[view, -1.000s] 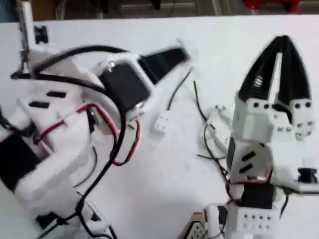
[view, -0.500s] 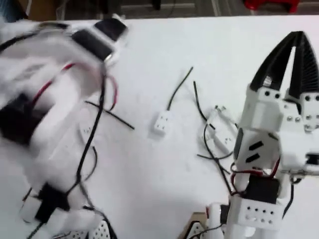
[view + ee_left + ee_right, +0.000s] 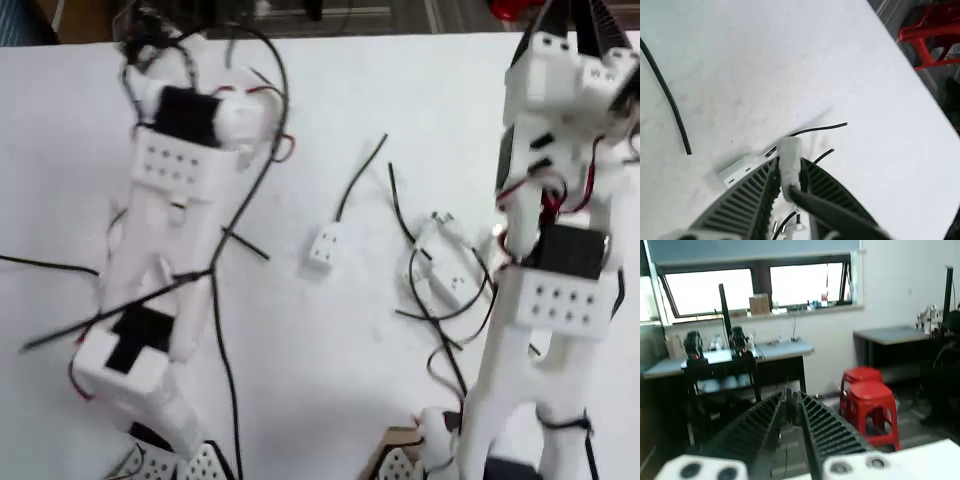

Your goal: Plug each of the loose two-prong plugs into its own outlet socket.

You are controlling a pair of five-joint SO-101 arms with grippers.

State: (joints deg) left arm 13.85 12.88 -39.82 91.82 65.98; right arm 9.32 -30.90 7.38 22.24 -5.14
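Observation:
My left gripper (image 3: 790, 175) is shut on a small white two-prong plug (image 3: 789, 162), held high above the white table (image 3: 765, 60). The plug's black cord runs back along the fingers. Below it on the table lies a white outlet socket (image 3: 742, 170). From above, one white socket (image 3: 325, 245) on a black lead lies mid-table, and a tangle of white plugs and black cords (image 3: 445, 268) sits to its right. The left arm is raised at the far left, its gripper (image 3: 148, 28) near the table's far edge. My right gripper (image 3: 790, 396) is shut on nothing and points out into the room, lifted at the far right (image 3: 577, 12).
A loose black cable (image 3: 667, 100) lies on the table away from the socket. Black wires trail from the left arm (image 3: 215, 300) across the near left side. A wooden piece (image 3: 395, 462) sits at the near edge. Red stools (image 3: 867, 395) stand beyond the table.
The left arm swung from the table's centre to the far left. The right arm lifted and stretched towards the far edge, its black fingers now at the top of the view.

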